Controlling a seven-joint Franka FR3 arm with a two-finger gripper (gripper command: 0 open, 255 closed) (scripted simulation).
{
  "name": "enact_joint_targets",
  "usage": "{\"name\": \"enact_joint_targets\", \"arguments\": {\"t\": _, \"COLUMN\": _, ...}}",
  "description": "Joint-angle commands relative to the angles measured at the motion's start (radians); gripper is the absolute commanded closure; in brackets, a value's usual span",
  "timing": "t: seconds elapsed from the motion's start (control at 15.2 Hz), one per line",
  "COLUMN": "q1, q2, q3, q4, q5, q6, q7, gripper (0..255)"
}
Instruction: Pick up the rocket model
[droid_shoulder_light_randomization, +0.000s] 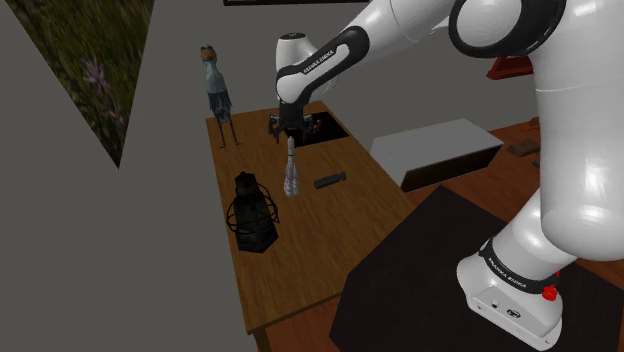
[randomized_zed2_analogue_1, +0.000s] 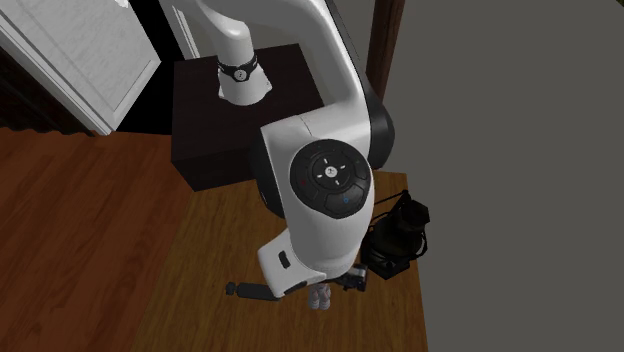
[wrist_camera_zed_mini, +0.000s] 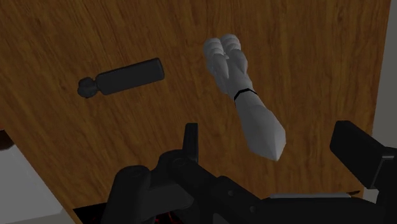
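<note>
Approach as good as done, grasp not begun. Directly beneath the white arm (droid_shoulder_light_randomization: 330, 60): pale grey rocket model (droid_shoulder_light_randomization: 291, 172), upright on its finned base near the middle of the wooden worktop (droid_shoulder_light_randomization: 310, 255), nose pointing up at the jaws. Jaws apart in the wrist view, with a black finger (wrist_camera_zed_mini: 356, 153) to either side of the nose and no contact on either side, hence nothing held. Judged well centred over the target; depth of the nose between the fingers hard to tell. Left to do, by this reckoning: lower a touch if needed, close on the slim upper body, then lift clear of the wood. Worth minding on the way up: a dark cylinder (droid_shoulder_light_randomization: 328, 181) lying near the rocket model on the worktop, a black lantern (droid_shoulder_light_randomization: 253, 212) further toward the shoulder view's lower left, and a bird figure (droid_shoulder_light_randomization: 217, 95) standing well apart at the far end.
</note>
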Motion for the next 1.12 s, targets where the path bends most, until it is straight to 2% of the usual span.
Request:
{"name": "enact_joint_targets", "arguments": {"t": 0.0, "q1": 0.001, "q2": 0.014, "q3": -0.001, "q4": 0.0, "q5": -0.002, "q6": 0.015, "q7": 0.001, "gripper": 0}}
{"name": "enact_joint_targets", "arguments": {"t": 0.07, "q1": 0.001, "q2": 0.014, "q3": -0.001, "q4": 0.0, "q5": -0.002, "q6": 0.015, "q7": 0.001, "gripper": 0}}
{"name": "enact_joint_targets", "arguments": {"t": 0.13, "q1": 0.001, "q2": 0.013, "q3": -0.001, "q4": -0.001, "q5": -0.002, "q6": 0.014, "q7": 0.001, "gripper": 255}}
{"name": "enact_joint_targets", "arguments": {"t": 0.73, "q1": 0.001, "q2": 0.014, "q3": -0.001, "q4": 0.0, "q5": -0.002, "q6": 0.015, "q7": 0.001, "gripper": 255}}
{"name": "enact_joint_targets", "arguments": {"t": 1.06, "q1": -0.002, "q2": -0.027, "q3": 0.003, "q4": 0.005, "q5": 0.004, "q6": -0.032, "q7": -0.002, "gripper": 255}}
